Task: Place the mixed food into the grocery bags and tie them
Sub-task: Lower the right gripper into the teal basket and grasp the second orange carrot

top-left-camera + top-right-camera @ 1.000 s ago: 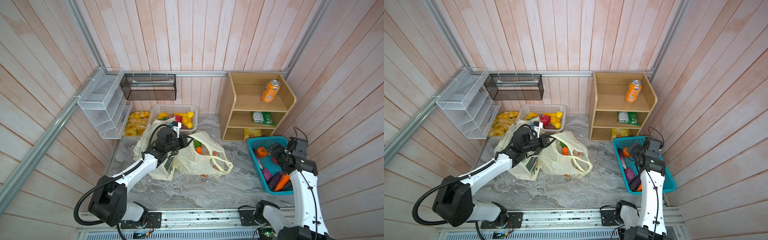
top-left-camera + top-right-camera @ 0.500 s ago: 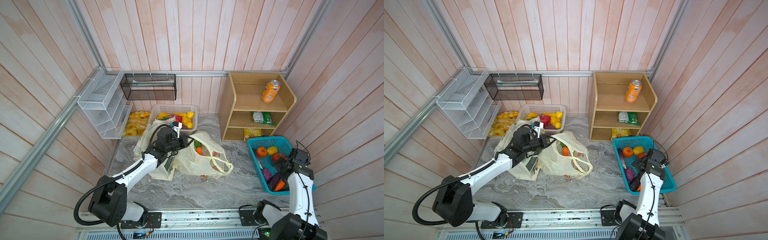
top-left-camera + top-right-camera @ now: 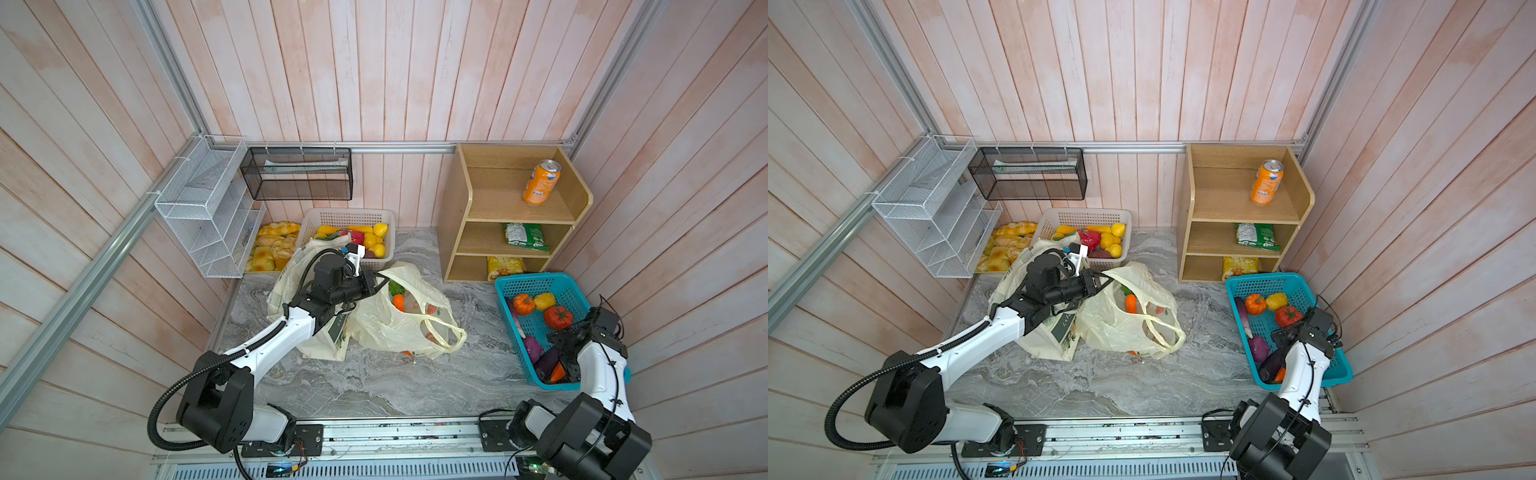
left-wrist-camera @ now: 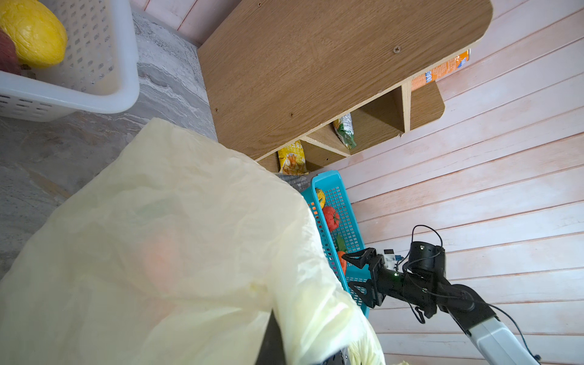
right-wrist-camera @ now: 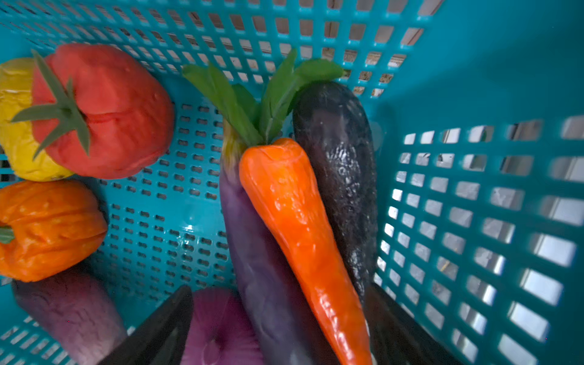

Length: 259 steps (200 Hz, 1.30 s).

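Marble tabletop [image 3: 374, 386] spans the floor of the cell, and a wooden shelf unit [image 3: 455, 224] stands at its back right. Left of centre slumps the cream cloth tote [image 3: 286, 266]. Touching its right side lies the pale-yellow plastic bag [image 3: 399, 332], its mouth gaping upward. A teal basket [image 3: 536, 279] of toy vegetables sits at the right edge.

The left gripper [image 3: 376, 283] reaches over the tote and is clamped on the plastic bag's rim on the side nearest the tote. In the left wrist view the film drapes across its finger.

The right gripper [image 4: 346, 271] hangs inside the teal basket with its jaws spread wide, gripping nothing. In the right wrist view its fingers [image 5: 164, 328] straddle a toy carrot [image 5: 294, 221]. That carrot rests on a purple eggplant [image 5: 252, 252], against a dark eggplant [image 5: 338, 164]. A bagged carrot [image 3: 398, 302] shows inside the plastic bag's mouth.
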Motion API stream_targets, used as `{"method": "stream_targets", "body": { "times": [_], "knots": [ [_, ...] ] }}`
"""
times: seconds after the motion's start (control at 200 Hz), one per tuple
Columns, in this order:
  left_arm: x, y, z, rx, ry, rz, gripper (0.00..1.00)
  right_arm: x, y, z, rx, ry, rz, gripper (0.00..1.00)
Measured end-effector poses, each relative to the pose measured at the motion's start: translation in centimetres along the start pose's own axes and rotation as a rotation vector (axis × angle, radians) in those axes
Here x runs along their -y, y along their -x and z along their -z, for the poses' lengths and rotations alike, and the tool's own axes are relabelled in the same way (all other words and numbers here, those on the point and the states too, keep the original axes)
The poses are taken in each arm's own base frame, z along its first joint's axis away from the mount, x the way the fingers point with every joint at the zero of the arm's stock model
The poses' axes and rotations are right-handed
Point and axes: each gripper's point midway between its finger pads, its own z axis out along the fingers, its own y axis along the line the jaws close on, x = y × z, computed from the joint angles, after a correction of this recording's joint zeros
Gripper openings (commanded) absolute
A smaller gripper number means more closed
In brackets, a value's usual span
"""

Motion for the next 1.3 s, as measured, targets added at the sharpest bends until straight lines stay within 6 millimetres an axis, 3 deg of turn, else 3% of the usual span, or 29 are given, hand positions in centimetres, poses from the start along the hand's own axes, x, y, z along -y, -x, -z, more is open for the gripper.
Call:
{"method": "stream_targets", "body": {
  "times": [0.555,0.715,0.915,1.295],
  "knots": [
    [0.0,-0.1,0.0,-0.003,-0.002,0.001,0.00,-1.5,-0.8,-3.2,-0.097,0.051,-0.028,0.73],
    [0.0,-0.1,0.0,-0.003,-0.002,0.001,0.00,-2.2,-0.5,-3.2,-0.091,0.090,-0.030,0.68],
    [0.0,-0.1,0.0,-0.003,-0.002,0.000,0.00,-2.9,-0.9,-2.5,-0.091,0.154,-0.035,0.59],
    [0.1,-0.2,-0.1,-0.005,-0.003,0.000,0.00,-5.9,-0.2,0.9,-0.060,0.340,-0.035,0.57]
  ]
}}
